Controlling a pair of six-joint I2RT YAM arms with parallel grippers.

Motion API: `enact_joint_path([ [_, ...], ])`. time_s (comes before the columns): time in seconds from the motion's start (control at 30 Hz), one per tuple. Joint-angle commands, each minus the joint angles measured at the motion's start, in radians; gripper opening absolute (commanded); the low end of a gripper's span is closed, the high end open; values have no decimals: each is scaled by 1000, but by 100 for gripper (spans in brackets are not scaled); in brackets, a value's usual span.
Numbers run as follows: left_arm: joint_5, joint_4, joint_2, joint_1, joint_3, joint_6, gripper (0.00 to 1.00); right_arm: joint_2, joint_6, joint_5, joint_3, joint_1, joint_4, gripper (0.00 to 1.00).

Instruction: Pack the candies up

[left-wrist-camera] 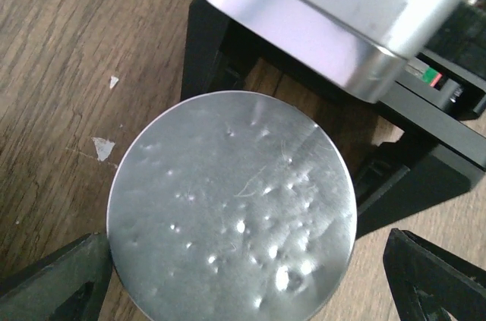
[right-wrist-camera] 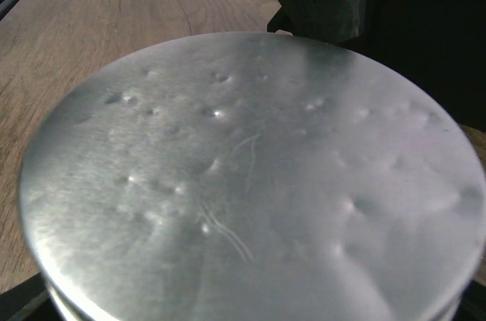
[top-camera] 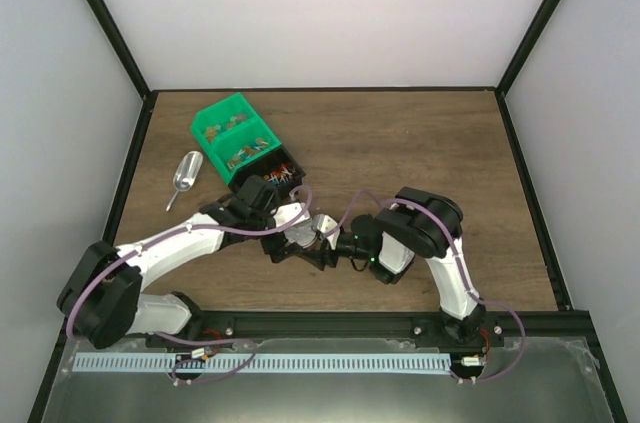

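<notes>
Right gripper point(top-camera: 338, 243) appearing clamped on round metal tin point(top-camera: 322, 230), steadying it, probably for capping. Left gripper point(left-wrist-camera: 243, 249) standing apart around dented lid point(left-wrist-camera: 228, 207): one finger touching the rim, the other clear. Candies point(top-camera: 275, 179) lying in black bin point(top-camera: 296, 161) beside green bins point(top-camera: 215, 123); whether any are sitting under the lid, cannot tell. Scoop point(top-camera: 186, 176) lying well apart. Both arms crowding the tin.
</notes>
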State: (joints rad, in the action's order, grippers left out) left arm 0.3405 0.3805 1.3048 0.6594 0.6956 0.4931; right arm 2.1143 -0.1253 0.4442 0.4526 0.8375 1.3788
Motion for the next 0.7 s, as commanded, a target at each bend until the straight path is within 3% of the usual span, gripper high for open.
enact_joint_path([
  [0.0,-7,-46,32,13,10,-45,100,40,35,-67,7,5,-84,82],
  [0.23,-32,-91,79,28,21,-63,94,41,44,-88,14,6,-98,81],
  [0.4,-11,-98,88,26,27,-65,81,40,39,-86,14,6,-102,81],
  [0.53,-4,-66,94,26,27,7,74,37,22,-64,11,6,-98,80],
  [0.67,-1,9,127,23,49,139,73,32,3,-29,10,6,-96,79],
])
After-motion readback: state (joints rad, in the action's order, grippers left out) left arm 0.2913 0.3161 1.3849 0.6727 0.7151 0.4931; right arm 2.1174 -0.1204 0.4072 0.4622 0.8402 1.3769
